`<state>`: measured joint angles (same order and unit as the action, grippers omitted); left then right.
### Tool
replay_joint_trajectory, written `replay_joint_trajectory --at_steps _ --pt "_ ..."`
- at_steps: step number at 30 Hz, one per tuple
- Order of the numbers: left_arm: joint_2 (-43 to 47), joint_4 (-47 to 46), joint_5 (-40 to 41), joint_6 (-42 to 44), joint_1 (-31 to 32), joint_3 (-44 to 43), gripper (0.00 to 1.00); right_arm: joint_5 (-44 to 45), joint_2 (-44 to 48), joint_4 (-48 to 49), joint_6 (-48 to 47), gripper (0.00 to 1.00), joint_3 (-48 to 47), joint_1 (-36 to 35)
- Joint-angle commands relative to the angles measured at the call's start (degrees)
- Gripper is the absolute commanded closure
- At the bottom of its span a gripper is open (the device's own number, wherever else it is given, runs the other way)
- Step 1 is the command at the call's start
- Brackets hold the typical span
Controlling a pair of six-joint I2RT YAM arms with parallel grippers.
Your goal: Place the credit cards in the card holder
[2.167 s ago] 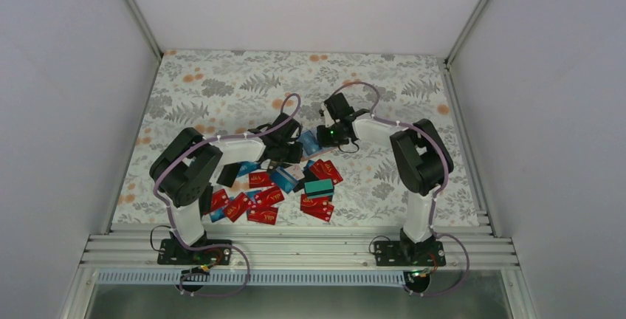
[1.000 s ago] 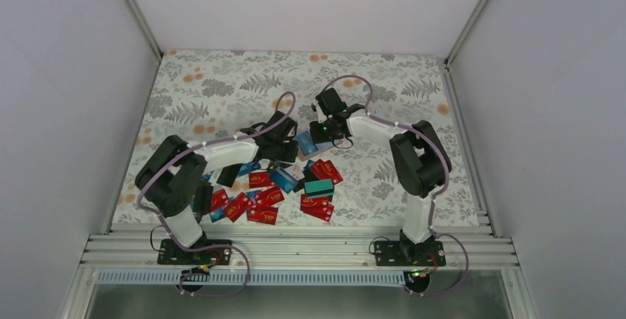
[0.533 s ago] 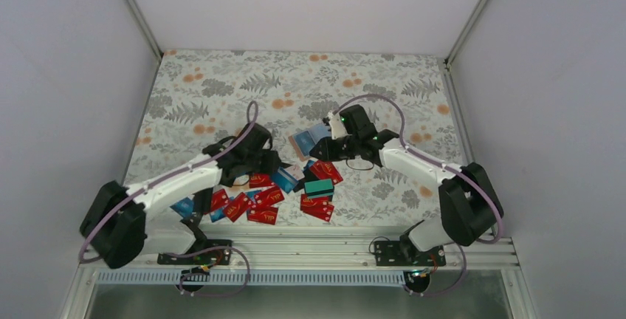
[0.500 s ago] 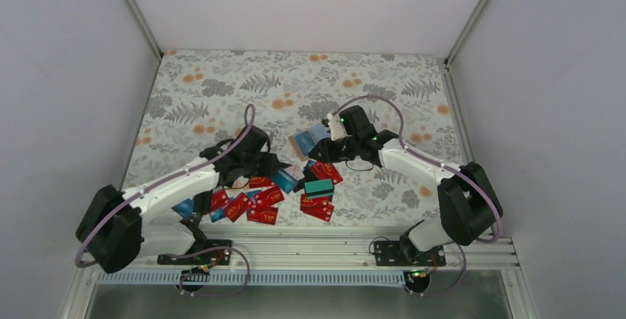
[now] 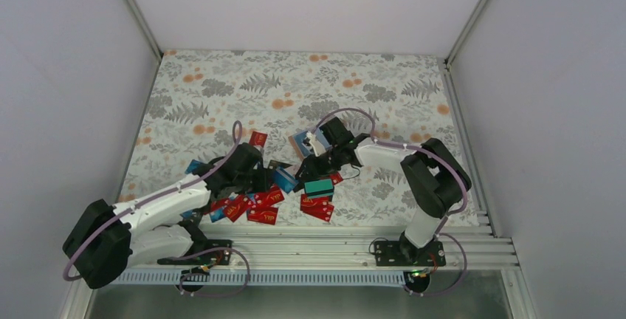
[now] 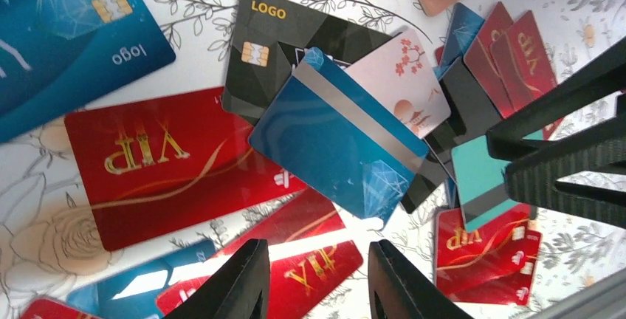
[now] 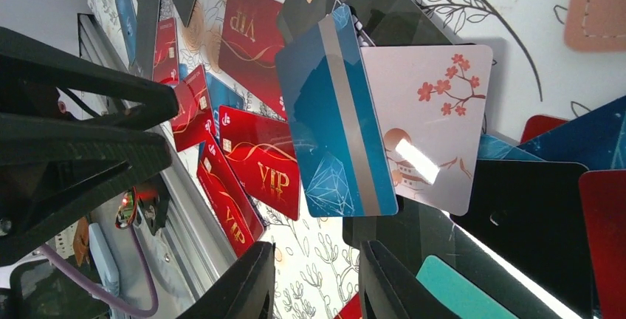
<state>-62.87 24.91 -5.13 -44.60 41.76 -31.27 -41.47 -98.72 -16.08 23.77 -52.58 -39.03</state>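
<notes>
Hovering over the credit cards [image 5: 262, 199]: your left end effector [image 6: 316, 249], right end effector [image 7: 316, 249], each part-open, empty. Your card holder [image 5: 304, 142]: tabletop [image 5: 221, 90], 12 o'clock from the right one.

Credit cards [image 5: 260, 196] overlap beneath the left gripper [image 5: 269, 179] and right gripper [image 5: 308, 167]; the card holder [image 5: 302, 142] lies just beyond both.

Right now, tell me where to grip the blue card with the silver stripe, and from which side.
Grip the blue striped card at the corner nearest the left gripper, coming in low from that side. It lies topmost, propped on the black card and pale card, so that corner probably overhangs free.
</notes>
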Motion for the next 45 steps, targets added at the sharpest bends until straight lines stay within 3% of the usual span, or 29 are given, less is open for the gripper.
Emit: replay_joint_trajectory --at_steps 1,11,45 --pt "-2.94 -4.32 2.8 -1.45 0.01 -0.73 0.67 1.06 0.18 1.03 0.44 0.69 -0.06 -0.71" --pt "-11.92 -9.4 3.7 -1.13 -0.31 -3.68 0.76 3.66 1.45 0.94 1.62 0.68 0.63 -0.72" --pt "-19.13 -16.98 2.52 -0.92 -1.57 2.31 0.76 3.9 4.76 0.58 3.4 0.67 0.97 -0.7"
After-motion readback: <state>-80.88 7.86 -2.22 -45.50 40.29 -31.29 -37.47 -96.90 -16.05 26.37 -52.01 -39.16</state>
